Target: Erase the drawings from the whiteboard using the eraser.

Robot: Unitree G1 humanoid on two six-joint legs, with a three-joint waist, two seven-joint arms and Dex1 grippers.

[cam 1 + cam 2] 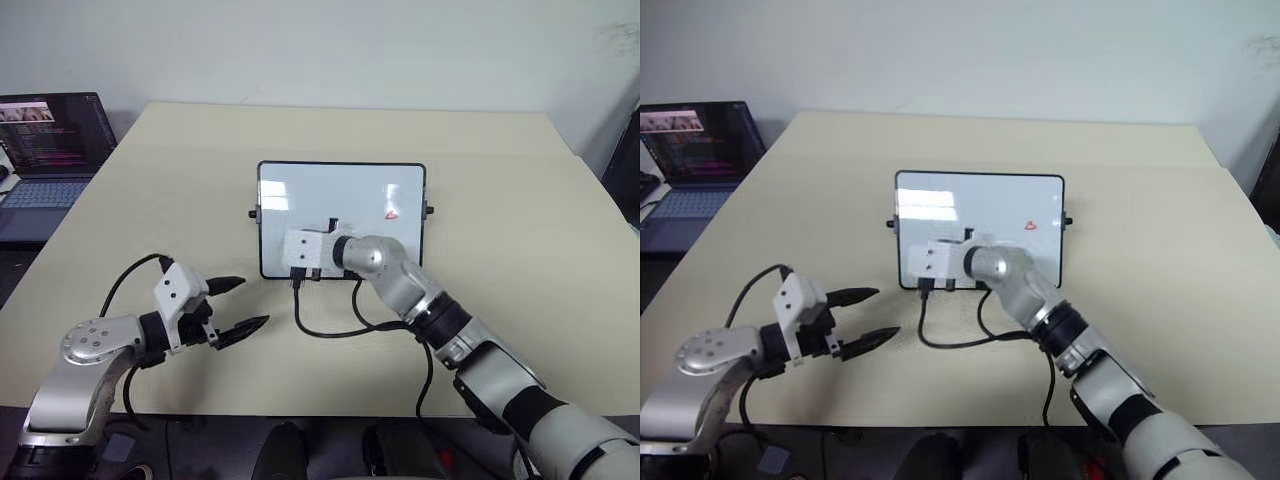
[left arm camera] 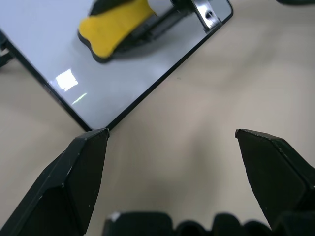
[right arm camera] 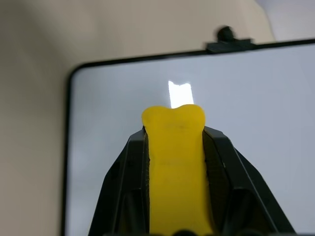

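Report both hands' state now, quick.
Left hand: open, holding nothing.
Right hand: closed on the yellow eraser, over the whiteboard.

From my seat I'm seeing a broad beige table [image 1: 520,230] under a pale wall [image 1: 330,50], and off its left edge an open laptop [image 1: 45,150] (screen lit, dark with coloured lines) sitting on a separate surface.

We see beige table [image 1: 520,250] carrying whiteboard [image 1: 345,200] at centre; laptop [image 1: 50,150] sits off the table, beyond the whiteboard's left.
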